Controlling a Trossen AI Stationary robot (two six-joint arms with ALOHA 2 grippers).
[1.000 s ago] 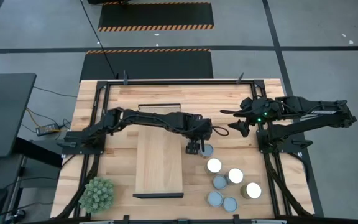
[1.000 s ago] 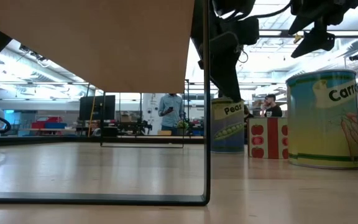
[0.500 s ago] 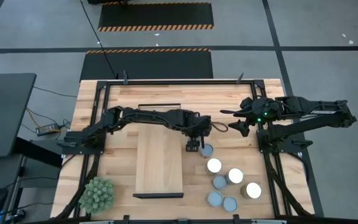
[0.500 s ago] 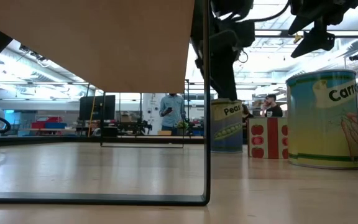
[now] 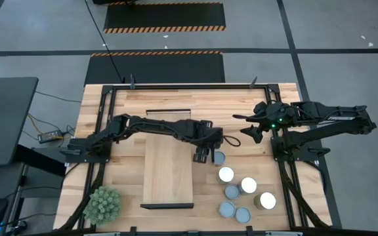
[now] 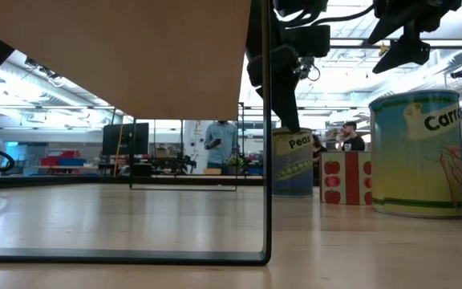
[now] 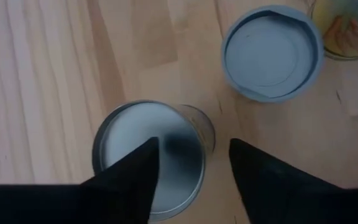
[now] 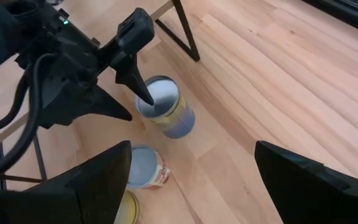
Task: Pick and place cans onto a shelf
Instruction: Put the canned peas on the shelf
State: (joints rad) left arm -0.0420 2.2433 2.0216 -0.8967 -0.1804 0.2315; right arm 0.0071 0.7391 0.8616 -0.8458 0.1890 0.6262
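- We find the left hand (image 5: 204, 156) poised over a can (image 5: 219, 158), fingers apart, gripping nothing.
- That can stands on the bench (image 5: 130, 190) just beside the shelf (image 5: 168, 172); the other cans (image 5: 241, 195) cluster nearby.
- The right hand (image 5: 249, 129) waits raised, fingers spread.

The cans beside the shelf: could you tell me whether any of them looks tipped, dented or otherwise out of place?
Nothing stands out. The cans all stand upright on the table, right of the shelf, none on it yet. The open left gripper hangs just above the nearest can. The right gripper waits apart.
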